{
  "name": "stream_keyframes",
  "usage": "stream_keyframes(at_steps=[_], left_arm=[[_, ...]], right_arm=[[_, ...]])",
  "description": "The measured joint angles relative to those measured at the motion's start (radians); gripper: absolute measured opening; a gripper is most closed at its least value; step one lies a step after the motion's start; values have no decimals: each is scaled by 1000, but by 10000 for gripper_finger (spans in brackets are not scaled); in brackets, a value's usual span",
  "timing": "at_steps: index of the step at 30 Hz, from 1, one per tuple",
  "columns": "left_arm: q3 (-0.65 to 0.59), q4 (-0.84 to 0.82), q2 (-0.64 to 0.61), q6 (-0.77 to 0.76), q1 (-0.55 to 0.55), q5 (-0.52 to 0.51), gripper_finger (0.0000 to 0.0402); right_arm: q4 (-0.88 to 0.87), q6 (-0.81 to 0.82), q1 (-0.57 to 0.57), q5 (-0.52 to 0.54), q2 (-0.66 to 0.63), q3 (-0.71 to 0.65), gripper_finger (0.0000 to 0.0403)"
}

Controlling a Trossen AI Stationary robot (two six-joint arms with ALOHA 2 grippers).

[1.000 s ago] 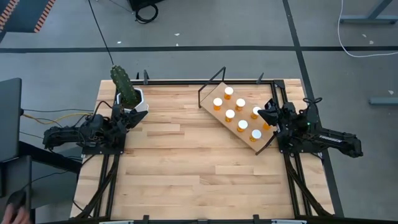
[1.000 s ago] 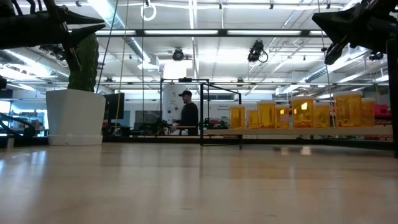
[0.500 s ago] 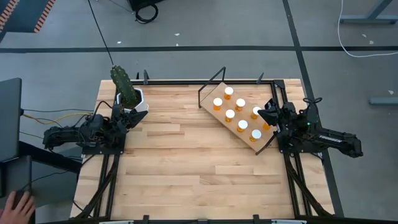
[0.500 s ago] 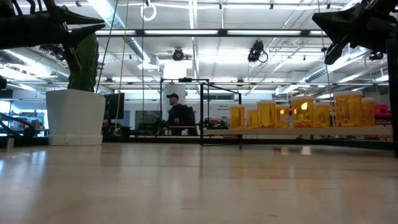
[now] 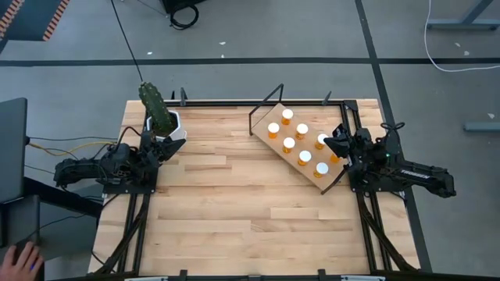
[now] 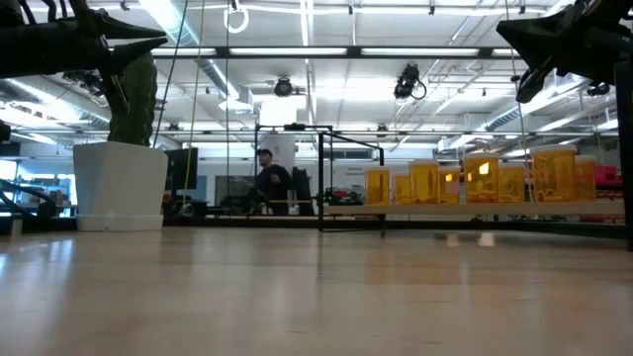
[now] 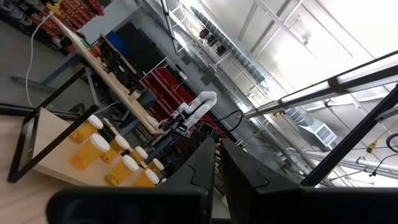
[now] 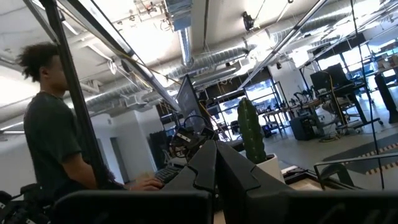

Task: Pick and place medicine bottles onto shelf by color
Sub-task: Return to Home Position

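Seen from above, the right gripper (image 5: 332,143) hangs right over the edge of the shelf (image 5: 312,146), on its own arm's side. It is well above the bottles (image 5: 288,144) standing on the shelf. I think it can clear the nearest bottle when it pulls away. The shelf is level, but a bumped bottle might tip, roll off, or push the others out of line. I count one shelf and seven white caps. One more bottle is partly hidden under that gripper. The left gripper (image 5: 166,148) waits far from the shelf, beside one pot (image 5: 175,123) with one cactus (image 5: 155,105). From table height, the bottles on the shelf overlap, so I cannot count them. One person (image 6: 269,178) is far behind the shelf. In the left wrist view, the fingers (image 7: 199,171) are pressed together and hold nothing. In the right wrist view, the fingers (image 8: 202,165) are pressed together too and hold nothing. A second person (image 8: 56,149) sits beyond.
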Motion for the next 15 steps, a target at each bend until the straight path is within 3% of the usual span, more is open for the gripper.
stream_keyframes(at_steps=[15], left_arm=[[0,0,0,0,0,0,36]], right_arm=[[0,0,0,0,0,0,17]])
